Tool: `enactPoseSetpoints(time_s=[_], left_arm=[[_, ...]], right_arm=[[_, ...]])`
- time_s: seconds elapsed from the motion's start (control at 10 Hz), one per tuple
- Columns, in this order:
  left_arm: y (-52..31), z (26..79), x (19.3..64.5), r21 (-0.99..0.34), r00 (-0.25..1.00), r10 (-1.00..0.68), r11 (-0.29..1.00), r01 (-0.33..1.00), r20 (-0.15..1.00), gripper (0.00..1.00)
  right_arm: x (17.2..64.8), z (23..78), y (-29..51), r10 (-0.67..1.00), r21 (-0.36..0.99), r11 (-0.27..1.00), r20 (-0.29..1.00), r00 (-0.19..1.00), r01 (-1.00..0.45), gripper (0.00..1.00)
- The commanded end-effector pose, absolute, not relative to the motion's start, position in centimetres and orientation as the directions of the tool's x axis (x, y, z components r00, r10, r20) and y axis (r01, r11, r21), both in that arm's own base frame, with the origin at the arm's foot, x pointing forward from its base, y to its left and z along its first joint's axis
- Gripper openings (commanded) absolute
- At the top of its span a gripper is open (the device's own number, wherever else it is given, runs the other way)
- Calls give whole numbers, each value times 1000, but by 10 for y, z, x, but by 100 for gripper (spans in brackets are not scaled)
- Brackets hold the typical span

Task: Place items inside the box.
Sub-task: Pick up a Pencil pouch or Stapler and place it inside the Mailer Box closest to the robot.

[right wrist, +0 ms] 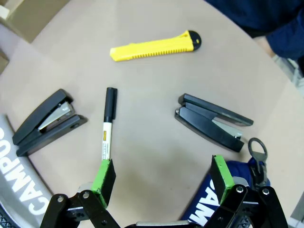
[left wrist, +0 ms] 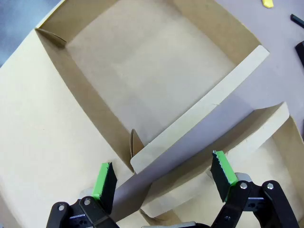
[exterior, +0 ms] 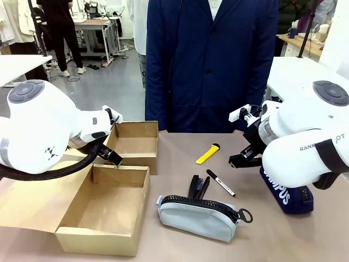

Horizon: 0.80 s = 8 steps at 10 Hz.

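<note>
**Box empty, first pick not yet made**

The cardboard box (exterior: pixel 103 232) sits open at the robot's left with nothing in it. The left gripper (exterior: pixel 113 157) hangs at its far wall, jaws spread. The left wrist view adds that its fingers (left wrist: pixel 105 178) stand either side of a cardboard flap (left wrist: pixel 199 109).

All the items lie on the table (exterior: pixel 305 240) to the right of the box: grey zip case (exterior: pixel 196 217), navy pouch (exterior: pixel 286 192), stapler (exterior: pixel 199 186), yellow knife (exterior: pixel 208 154) and marker (exterior: pixel 220 182). The right gripper (exterior: pixel 242 159) hovers over them, jaws released and holding nothing. Its wrist view adds a second stapler (right wrist: pixel 211 121) beside the pouch, where the front view has the arm in the way.

This looks like the very start of the task. Next, both grippers rise and draw back, open, leaving every item where it lies.
</note>
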<state>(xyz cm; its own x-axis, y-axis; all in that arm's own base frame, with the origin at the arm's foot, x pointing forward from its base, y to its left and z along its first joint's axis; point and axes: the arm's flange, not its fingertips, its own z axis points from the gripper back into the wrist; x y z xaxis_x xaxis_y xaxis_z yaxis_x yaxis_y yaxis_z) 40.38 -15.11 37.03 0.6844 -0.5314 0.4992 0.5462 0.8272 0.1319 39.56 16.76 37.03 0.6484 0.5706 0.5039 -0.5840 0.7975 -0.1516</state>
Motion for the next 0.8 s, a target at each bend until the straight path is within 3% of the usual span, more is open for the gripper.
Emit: enactPoseSetpoints(time_s=[0.0, 0.2, 0.3, 0.5, 0.7], left_arm=[[-151, 392, 393, 113, 662, -538, 813, 572, 521, 100], [-142, 463, 361, -75, 752, -417, 850, 521, 510, 100], [-129, 491, 342, -172, 747, -404, 810, 560, 528, 100], [-71, 525, 317, -397, 785, -320, 724, 564, 531, 100], [35, 526, 318, -661, 877, -89, 622, 419, 471, 100]], right_arm=[[393, 388, 166, 539, -103, 811, 514, 667, -576, 100], [370, 455, 149, 321, 61, 909, 528, 786, -412, 100], [351, 484, 133, 211, 181, 918, 531, 820, -353, 100], [307, 524, 81, 40, 483, 820, 487, 873, -307, 100], [264, 540, -16, -270, 705, 686, 477, 836, -180, 100]])
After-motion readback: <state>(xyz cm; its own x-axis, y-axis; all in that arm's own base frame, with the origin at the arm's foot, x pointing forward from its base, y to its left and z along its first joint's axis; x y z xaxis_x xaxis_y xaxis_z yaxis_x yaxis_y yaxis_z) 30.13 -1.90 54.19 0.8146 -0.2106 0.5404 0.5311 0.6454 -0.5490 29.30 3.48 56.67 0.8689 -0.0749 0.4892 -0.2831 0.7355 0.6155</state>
